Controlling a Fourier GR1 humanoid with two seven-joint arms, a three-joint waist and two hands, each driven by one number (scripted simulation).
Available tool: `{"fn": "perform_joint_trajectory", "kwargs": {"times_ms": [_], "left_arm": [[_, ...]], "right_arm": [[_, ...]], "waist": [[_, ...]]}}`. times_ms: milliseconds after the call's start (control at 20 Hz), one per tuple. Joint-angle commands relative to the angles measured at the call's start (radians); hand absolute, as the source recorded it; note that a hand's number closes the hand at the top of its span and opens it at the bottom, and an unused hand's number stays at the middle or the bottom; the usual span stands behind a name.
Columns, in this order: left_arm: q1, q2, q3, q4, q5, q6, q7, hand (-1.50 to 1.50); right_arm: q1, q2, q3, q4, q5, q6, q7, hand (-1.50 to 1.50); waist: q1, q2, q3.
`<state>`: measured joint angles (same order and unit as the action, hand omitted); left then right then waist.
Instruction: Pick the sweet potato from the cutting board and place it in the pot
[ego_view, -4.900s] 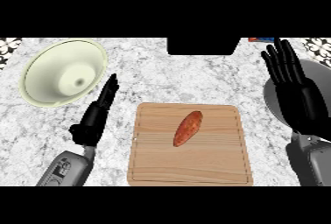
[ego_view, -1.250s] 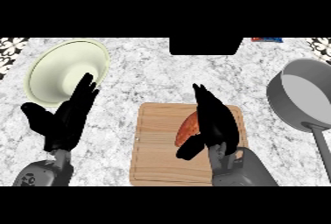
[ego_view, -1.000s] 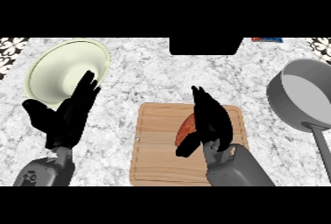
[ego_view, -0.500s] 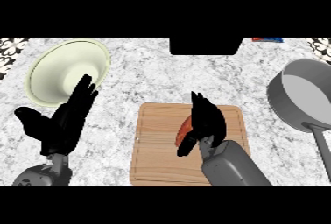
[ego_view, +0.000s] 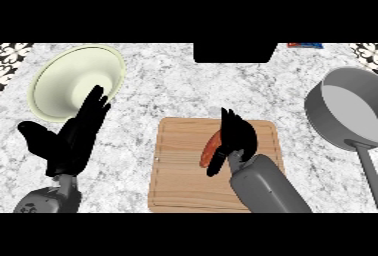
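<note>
Orange and partly hidden, the sweet potato (ego_view: 209, 149) lies on the wooden cutting board (ego_view: 181, 187), under the right hand (ego_view: 238, 139), whose fingers curl over it with the thumb low on its left side. The left hand (ego_view: 74, 137) rests open, fingers up, before a pale bowl (ego_view: 70, 77). At the right edge stands the grey pot (ego_view: 347, 112). No writing can be read.
</note>
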<state>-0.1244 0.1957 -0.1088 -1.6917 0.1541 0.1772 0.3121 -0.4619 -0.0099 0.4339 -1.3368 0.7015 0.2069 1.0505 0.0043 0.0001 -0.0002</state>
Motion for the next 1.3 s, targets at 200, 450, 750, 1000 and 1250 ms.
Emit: {"fn": "perform_joint_trajectory", "kwargs": {"times_ms": [200, 450, 750, 1000, 1250], "left_arm": [[0.064, -0.017, 0.0, -0.06, -0.032, -0.031, 0.007, 0.0], [0.055, -0.06, -0.002, -0.067, -0.045, -0.03, 0.009, 0.0], [0.013, -0.059, 0.037, -0.018, -0.054, -0.063, 0.021, 0.0], [0.065, -0.046, 0.08, -0.025, -0.055, -0.01, 0.008, 0.0], [0.097, -0.025, 0.114, -0.028, -0.038, -0.019, 0.006, 0.0]], "right_arm": [[-0.025, 0.01, 0.073, 0.045, -0.005, -0.127, -0.059, 1.5], [0.019, -0.003, 0.039, -0.013, 0.057, -0.067, -0.096, 1.5], [-0.002, 0.01, 0.061, 0.015, 0.074, -0.135, -0.077, 1.5], [0.338, -0.374, -0.128, -0.242, 0.055, -0.117, -0.127, 1.5], [0.53, -0.604, -0.337, -0.415, 0.049, -0.178, -0.183, 1.5]], "waist": [[0.004, 0.0, 0.0], [-0.003, -0.002, 0.0], [-0.001, 0.0, 0.0], [-0.114, -0.022, 0.002], [-0.14, -0.029, -0.001]]}}
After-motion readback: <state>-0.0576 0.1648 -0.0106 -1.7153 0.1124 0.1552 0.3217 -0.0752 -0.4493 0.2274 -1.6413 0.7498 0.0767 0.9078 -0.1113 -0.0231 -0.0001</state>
